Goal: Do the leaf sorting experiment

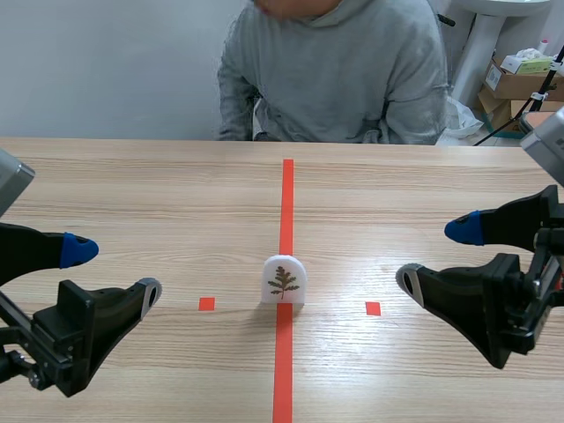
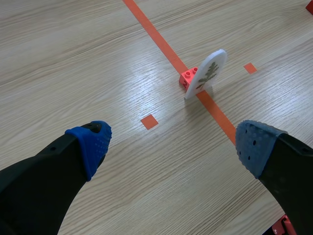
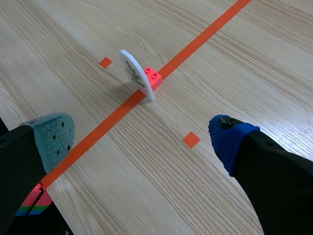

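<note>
A white arched card with a brown-green leaf printed on it (image 1: 284, 280) stands upright on the orange-red centre line, held by a small red brick (image 2: 189, 77) behind it. In the wrist views the leaf card (image 2: 206, 74) (image 3: 137, 74) stands well ahead of both grippers. My left gripper (image 1: 113, 271) rests low at the table's left, open and holding nothing. At the table's right my right gripper (image 1: 437, 256) also stands open, with nothing between its fingers. Both grippers (image 2: 173, 147) (image 3: 139, 138) are apart from the card.
A person in a grey hoodie (image 1: 335, 75) sits across the table. Cardboard boxes (image 1: 520, 84) stand on the floor at the back right. A red and multicoloured object (image 3: 33, 200) shows under my right gripper, at the table's near edge.
</note>
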`<state>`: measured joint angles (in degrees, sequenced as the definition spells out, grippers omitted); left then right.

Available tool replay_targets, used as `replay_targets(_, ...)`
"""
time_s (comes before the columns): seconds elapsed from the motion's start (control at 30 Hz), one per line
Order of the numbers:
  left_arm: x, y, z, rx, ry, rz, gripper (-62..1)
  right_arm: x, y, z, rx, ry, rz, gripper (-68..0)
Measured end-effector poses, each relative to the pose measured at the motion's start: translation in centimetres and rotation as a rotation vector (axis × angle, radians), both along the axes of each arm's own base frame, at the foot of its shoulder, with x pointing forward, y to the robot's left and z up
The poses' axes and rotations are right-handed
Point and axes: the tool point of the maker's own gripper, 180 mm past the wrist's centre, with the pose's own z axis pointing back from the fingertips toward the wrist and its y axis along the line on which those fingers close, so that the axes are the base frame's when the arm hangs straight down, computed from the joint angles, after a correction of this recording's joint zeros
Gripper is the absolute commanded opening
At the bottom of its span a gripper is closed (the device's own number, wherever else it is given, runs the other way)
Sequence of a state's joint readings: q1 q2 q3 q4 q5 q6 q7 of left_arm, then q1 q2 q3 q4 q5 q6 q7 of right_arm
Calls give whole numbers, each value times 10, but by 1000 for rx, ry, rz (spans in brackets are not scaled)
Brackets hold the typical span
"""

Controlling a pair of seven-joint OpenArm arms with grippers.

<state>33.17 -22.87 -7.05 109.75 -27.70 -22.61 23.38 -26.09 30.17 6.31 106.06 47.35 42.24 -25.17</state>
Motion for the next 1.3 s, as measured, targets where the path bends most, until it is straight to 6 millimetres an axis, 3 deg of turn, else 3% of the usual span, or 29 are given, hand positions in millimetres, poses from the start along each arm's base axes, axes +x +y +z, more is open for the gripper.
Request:
replay_targets(1.1,0,0,0,0,0,0,-67,0,0,0,0,0,0,-118)
replay_targets(1.3,0,0,0,0,0,0,-67,-3,-6,-13,-87,23,9,-109)
